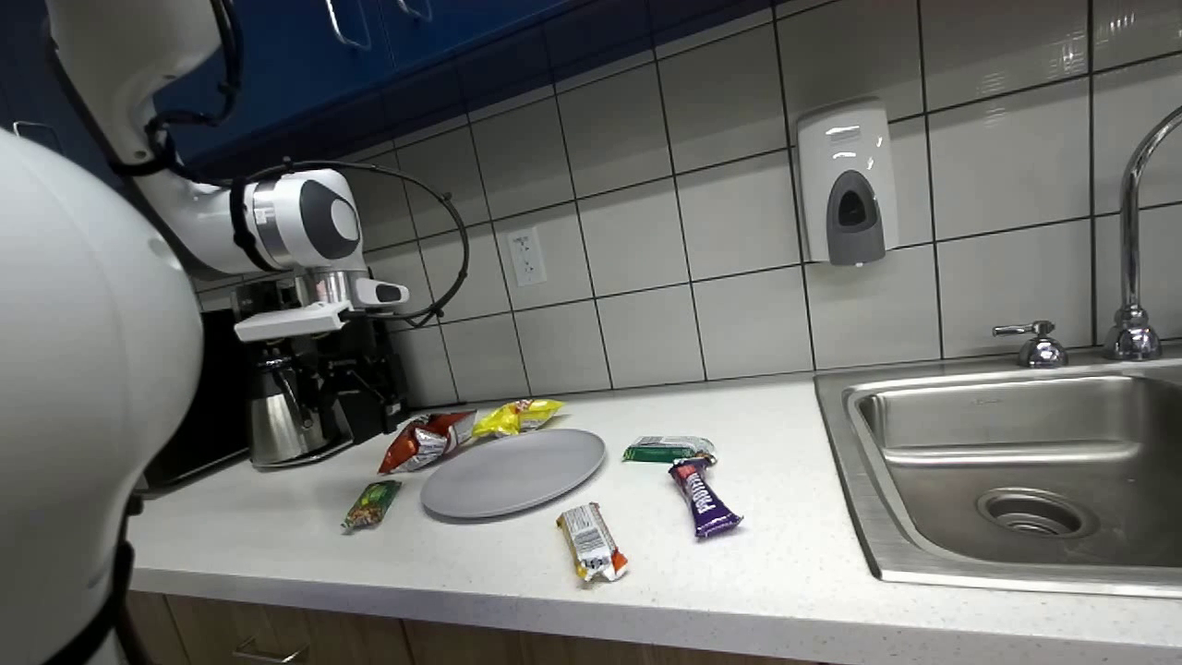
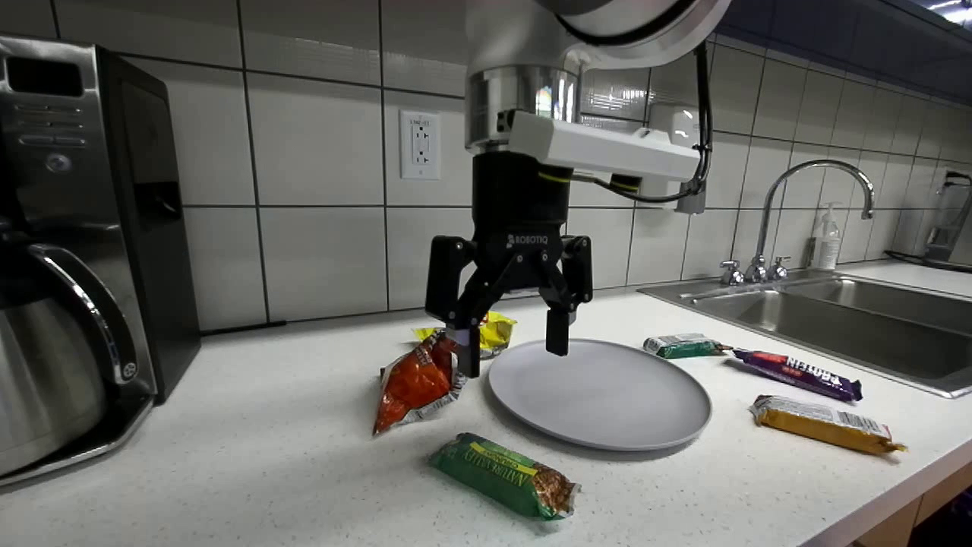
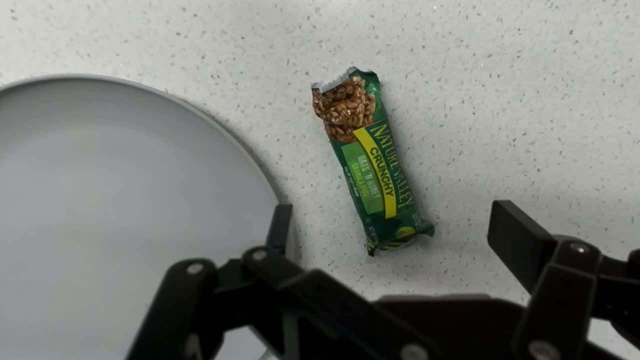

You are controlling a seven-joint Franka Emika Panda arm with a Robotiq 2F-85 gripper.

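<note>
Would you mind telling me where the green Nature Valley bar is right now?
In the wrist view, the Nature Valley bar lies on the counter, right of the gray plate; an exterior view shows the red bag behind it, to the left.

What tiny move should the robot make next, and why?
Probably ease the open, black two-fingered gripper toward the middle of the oblong, green-and-brown wrapped granola bar: the gripper hovers, holding nothing, and in the wrist view most of the bar lies beyond its fingertips.
</note>
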